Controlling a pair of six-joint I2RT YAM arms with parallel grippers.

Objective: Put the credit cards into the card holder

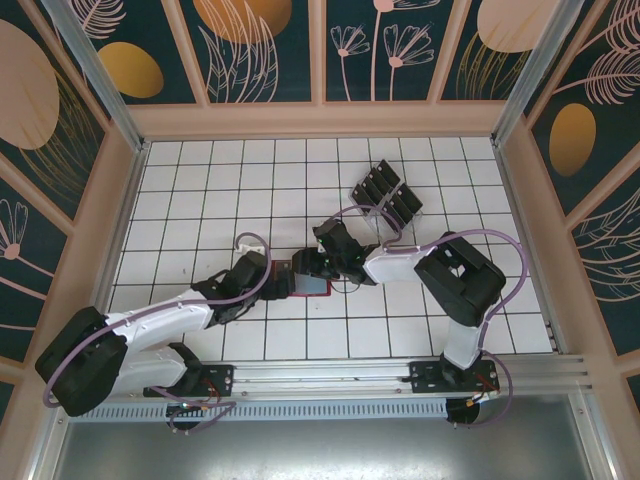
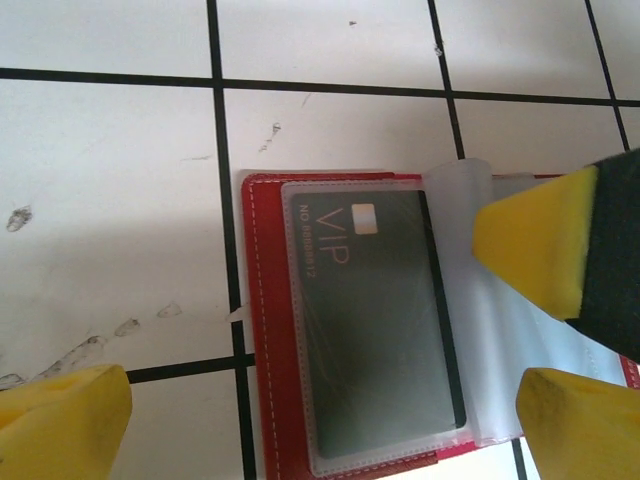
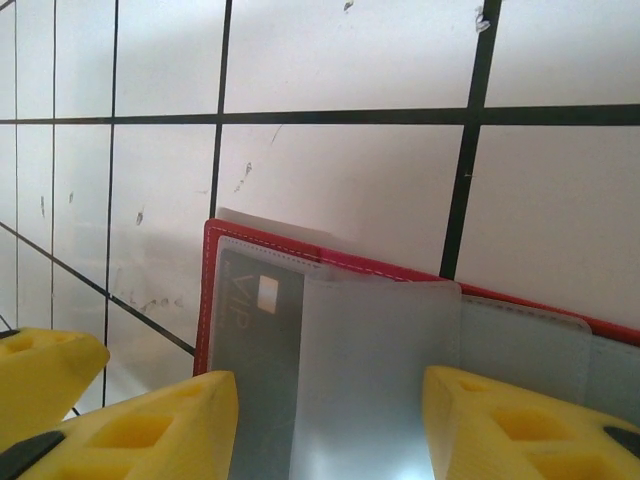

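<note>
The right claw (image 3: 330, 430) stands partway open, its yellow fingers (image 3: 150, 430) planted on either side of a loose clear sleeve (image 3: 380, 350) of the card holder (image 3: 206, 300); whether they press or pinch that leaf I cannot tell. The left claw (image 2: 320, 420) is spread wide with nothing in its grasp, its tips straddling the near end of the holder and one finger (image 2: 60, 420) hanging over bare tile. The red card holder lies open and flat on the table (image 1: 200, 200) between the two claws, just in front of the arm bases near the middle. Its leftmost clear pocket has one dark credit card (image 2: 385, 320) marked VIP inside. Farther back and to the right, well apart from the holder, a clear slotted rack (image 1: 412, 208) holds more black cards (image 1: 380, 185) standing in a tilted row.
</note>
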